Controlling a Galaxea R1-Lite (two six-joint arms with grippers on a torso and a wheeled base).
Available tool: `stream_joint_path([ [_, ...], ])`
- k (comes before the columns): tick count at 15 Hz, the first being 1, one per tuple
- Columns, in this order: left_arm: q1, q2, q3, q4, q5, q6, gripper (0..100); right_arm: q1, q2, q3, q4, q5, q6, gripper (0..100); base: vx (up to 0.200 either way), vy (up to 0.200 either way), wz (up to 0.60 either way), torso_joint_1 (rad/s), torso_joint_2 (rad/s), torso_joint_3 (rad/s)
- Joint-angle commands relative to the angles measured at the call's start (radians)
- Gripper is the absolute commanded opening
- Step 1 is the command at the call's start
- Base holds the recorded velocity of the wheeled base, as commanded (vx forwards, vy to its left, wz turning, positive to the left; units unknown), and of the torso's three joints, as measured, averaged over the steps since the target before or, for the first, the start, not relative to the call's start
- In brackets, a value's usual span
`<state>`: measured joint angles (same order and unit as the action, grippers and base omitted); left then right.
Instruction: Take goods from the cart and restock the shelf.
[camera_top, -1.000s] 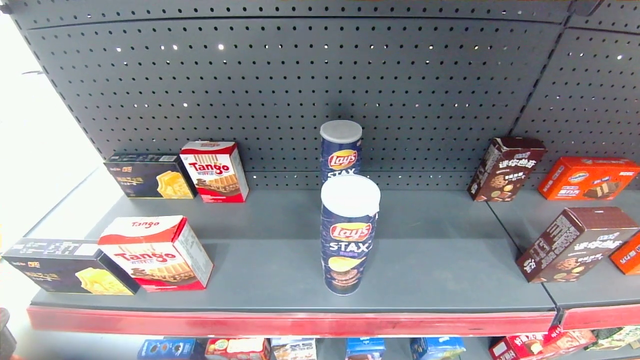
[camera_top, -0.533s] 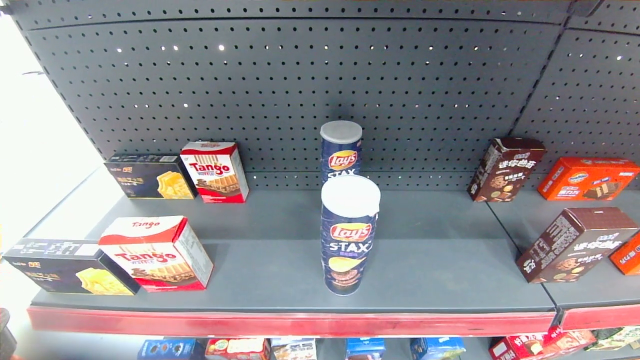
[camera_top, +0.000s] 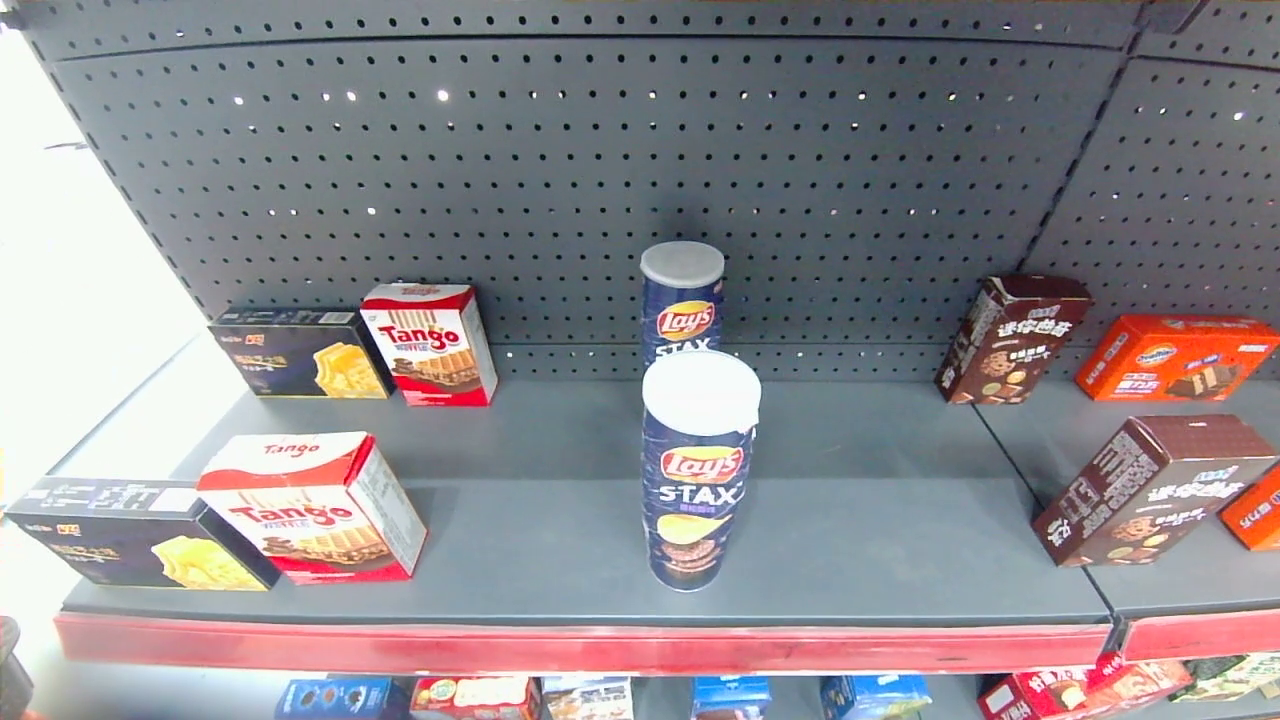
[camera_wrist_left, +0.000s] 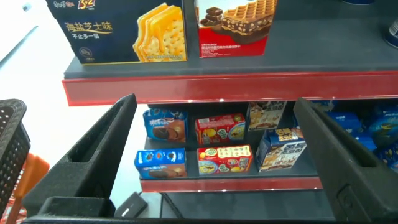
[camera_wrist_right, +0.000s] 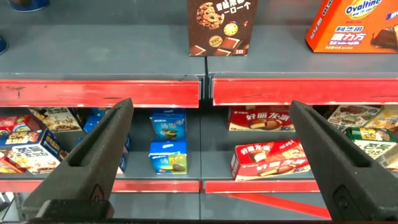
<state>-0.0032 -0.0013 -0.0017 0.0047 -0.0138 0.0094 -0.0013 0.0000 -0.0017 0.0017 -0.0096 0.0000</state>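
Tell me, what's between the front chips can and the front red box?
Nothing. The head view shows bare grey shelf between the front chips can and the front red box.

Centre: navy cardboard chip tube (camera_top: 697, 490) with white lid. Lower left: red-and-white wafer box (camera_top: 310, 510). Upper frame: dark grey dotted pegboard panel (camera_top: 600, 150).

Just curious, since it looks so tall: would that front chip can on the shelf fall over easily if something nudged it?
Probably. The front chip can stands upright, tall and narrow, so a push near its top would likely tip it. Being round, it might then roll along the flat shelf.
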Motion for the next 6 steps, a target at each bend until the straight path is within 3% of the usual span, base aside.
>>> stream_joint_path([
  [1, 0.0, 0.001, 0.0, 0.0, 0.0, 0.0, 100, 0.0, 0.002, 0.0, 0.001, 0.0, 0.0, 100, 0.0, 0.0, 0.0, 0.0, 0.0, 0.0],
  [6, 0.0, 0.001, 0.0, 0.0, 0.0, 0.0, 100, 0.0, 0.002, 0.0, 0.0, 0.0, -0.002, 100, 0.0, 0.0, 0.0, 0.0, 0.0, 0.0],
])
